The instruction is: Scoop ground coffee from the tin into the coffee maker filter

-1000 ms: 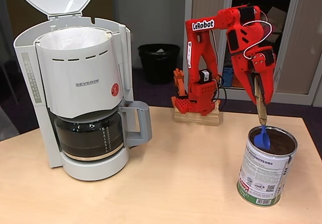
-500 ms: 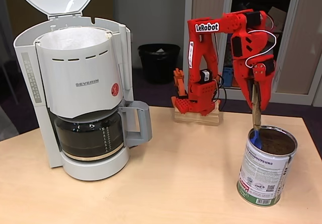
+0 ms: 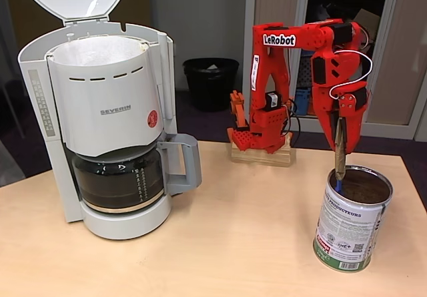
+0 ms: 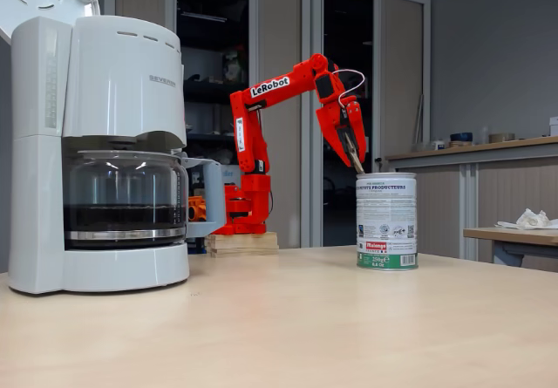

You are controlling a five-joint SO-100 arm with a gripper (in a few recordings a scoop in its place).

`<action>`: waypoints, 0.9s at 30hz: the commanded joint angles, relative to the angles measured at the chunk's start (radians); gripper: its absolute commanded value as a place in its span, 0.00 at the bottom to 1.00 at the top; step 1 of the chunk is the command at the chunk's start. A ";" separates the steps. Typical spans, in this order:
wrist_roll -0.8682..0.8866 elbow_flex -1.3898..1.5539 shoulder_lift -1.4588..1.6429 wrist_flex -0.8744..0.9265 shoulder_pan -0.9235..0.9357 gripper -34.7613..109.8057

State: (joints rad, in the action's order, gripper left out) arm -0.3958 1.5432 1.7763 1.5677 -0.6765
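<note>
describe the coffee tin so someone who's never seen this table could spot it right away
Start at the big white coffee maker on the left of the wooden table in a fixed view, then look to the far right edge. There stands the tin, a shiny metal can with a white printed label, open on top with dark ground coffee inside. The red arm's gripper lowers a scoop handle into it.

My red plastic five-joint arm (image 3: 293,43) carries a white "LeRobot" label, black motor blocks, a looping white cable near its tapered red gripper (image 3: 340,147), and a pale wooden base block (image 3: 261,155).
</note>
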 commanded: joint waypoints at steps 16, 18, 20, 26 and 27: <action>-0.183 -0.176 -0.170 0.141 -0.037 0.24; -0.183 -0.199 -0.195 0.153 -0.052 0.24; -0.181 -0.225 -0.221 0.164 -0.066 0.24; -0.179 -0.296 -0.281 0.192 -0.092 0.24; -0.178 -0.307 -0.287 0.198 -0.095 0.24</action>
State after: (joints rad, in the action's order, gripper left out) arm -0.5630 1.2594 1.5048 1.7319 -0.7501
